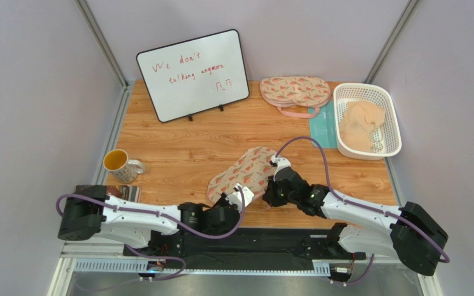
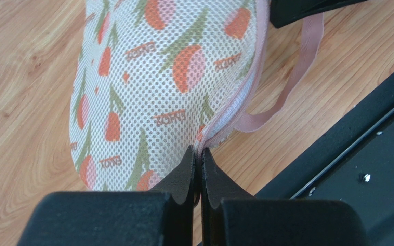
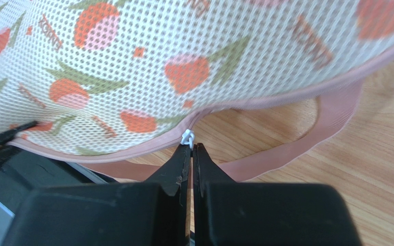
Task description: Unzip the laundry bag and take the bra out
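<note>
Warm wood-grain table (image 1: 184, 145) between pale lilac walls (image 1: 35, 92), peanut-shaped mesh laundry bag (image 1: 242, 174) with tulip print and pink trim lying near front centre, left gripper (image 2: 199, 154) pinched shut on its seam edge, right gripper (image 3: 190, 148) clamped on small white zipper pull (image 3: 187, 137)

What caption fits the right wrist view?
Right gripper pinches the white zipper pull at the laundry bag edge, pink strap looping below.
</note>
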Motion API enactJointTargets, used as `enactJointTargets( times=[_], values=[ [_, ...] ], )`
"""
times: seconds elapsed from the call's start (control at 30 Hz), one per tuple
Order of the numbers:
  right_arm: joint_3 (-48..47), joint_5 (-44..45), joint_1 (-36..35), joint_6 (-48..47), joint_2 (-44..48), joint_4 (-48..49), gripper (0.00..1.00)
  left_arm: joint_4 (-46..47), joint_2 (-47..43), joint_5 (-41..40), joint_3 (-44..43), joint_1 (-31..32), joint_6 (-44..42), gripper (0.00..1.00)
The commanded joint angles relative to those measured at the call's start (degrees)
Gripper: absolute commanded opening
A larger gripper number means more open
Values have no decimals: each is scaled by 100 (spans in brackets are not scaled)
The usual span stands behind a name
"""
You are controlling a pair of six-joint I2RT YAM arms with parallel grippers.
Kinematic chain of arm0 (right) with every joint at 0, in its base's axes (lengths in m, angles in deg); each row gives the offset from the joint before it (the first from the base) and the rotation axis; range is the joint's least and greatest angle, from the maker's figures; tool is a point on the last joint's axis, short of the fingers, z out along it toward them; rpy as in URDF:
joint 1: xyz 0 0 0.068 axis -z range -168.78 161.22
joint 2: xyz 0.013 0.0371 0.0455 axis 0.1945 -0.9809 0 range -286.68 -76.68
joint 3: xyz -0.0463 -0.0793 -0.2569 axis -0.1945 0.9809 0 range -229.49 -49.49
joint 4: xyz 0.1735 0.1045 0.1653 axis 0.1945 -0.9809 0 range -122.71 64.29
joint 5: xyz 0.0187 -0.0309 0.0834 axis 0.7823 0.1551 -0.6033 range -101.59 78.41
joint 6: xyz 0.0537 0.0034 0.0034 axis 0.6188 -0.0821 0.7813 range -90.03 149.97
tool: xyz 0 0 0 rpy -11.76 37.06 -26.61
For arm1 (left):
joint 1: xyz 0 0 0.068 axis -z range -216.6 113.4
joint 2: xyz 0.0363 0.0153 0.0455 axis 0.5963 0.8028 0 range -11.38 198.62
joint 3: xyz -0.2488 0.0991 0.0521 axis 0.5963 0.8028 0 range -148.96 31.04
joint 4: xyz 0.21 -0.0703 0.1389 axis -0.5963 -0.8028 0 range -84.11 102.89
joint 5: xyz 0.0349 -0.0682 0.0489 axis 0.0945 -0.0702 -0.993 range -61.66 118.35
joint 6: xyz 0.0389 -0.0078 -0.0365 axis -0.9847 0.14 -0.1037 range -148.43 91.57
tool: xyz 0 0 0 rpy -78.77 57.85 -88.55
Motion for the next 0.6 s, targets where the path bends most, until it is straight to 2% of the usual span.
enactJointTargets(
  times=[0.0,0.1,0.2,0.4,0.5,0.53,0.57],
  values=[
    [-158,402,64,-124,-15,-198,0,-978,-626,-484,256,11,276,0],
    [-158,411,73,-132,3,-233,0,-1330,-1065,-616,379,11,433,0],
    [-158,403,73,-132,11,-242,0,-1190,-1592,-398,590,11,311,0],
    [-184,376,82,-141,11,-277,0,-1172,-1604,-283,608,11,267,0],
    [-184,350,82,-141,3,-268,0,-1207,-1402,-265,485,2,276,28],
    [-184,341,82,-141,11,-251,0,-1216,-1348,-265,424,11,285,45],
    [-184,324,82,-141,3,-251,0,-1216,-1304,-239,380,11,285,50]
  ],
)
